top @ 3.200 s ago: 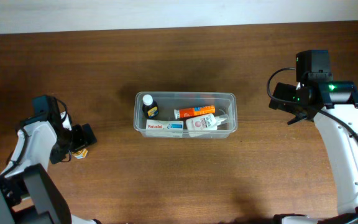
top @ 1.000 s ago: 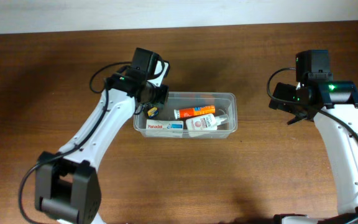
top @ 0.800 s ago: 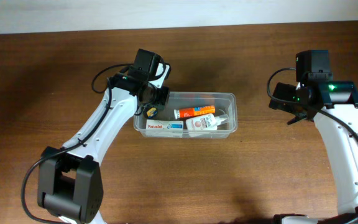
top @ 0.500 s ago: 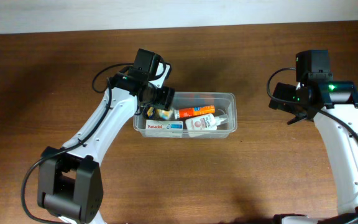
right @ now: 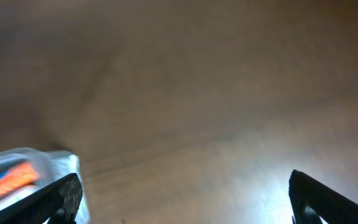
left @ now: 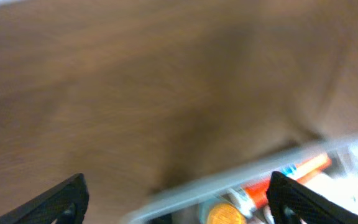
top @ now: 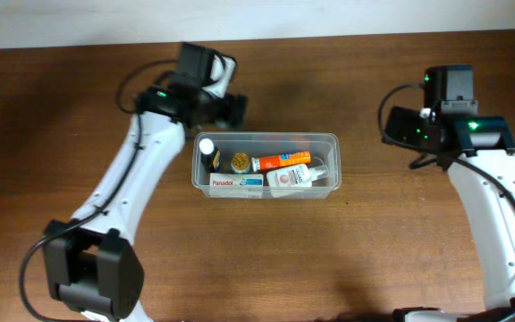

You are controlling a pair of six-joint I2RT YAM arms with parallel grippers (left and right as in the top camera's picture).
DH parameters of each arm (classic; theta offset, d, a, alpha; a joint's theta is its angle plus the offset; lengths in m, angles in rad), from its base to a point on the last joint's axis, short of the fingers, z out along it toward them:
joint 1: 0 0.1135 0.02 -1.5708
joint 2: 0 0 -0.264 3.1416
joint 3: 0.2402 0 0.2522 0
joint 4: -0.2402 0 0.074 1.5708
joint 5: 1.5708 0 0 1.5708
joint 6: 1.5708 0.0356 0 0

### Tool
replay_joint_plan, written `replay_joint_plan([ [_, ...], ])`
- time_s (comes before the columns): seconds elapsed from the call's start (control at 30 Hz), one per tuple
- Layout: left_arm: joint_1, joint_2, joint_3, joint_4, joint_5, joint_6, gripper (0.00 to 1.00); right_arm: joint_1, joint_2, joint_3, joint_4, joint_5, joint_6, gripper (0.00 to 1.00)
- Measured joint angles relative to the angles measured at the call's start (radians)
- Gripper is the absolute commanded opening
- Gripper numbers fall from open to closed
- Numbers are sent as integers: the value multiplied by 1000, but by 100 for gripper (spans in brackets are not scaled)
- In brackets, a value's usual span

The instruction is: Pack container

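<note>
The clear plastic container sits mid-table. It holds a dark bottle with a white cap, a small round yellow-lidded item, an orange tube, a Panadol box and a white pack. My left gripper is open and empty, just above the container's far left corner. In the left wrist view the container's rim and the yellow lid show blurred between its fingers. My right gripper is open and empty over bare table, right of the container; its wrist view shows the container's corner.
The brown wooden table ends at a white wall strip along the far edge.
My left gripper brought the small yellow item from the table's left to the container, let it go inside, and has drawn back past the far rim. The right arm shifted slightly.
</note>
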Motion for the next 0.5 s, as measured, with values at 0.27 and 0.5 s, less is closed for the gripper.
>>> replay_joint_plan([
  [0.27,208,-5,21,32,-24,-16,99,72,4,0,207,-19,-58,98],
  [0.5,307,-5,21,23,-30,-16,99,71,9,0,312,-19,-65,98],
])
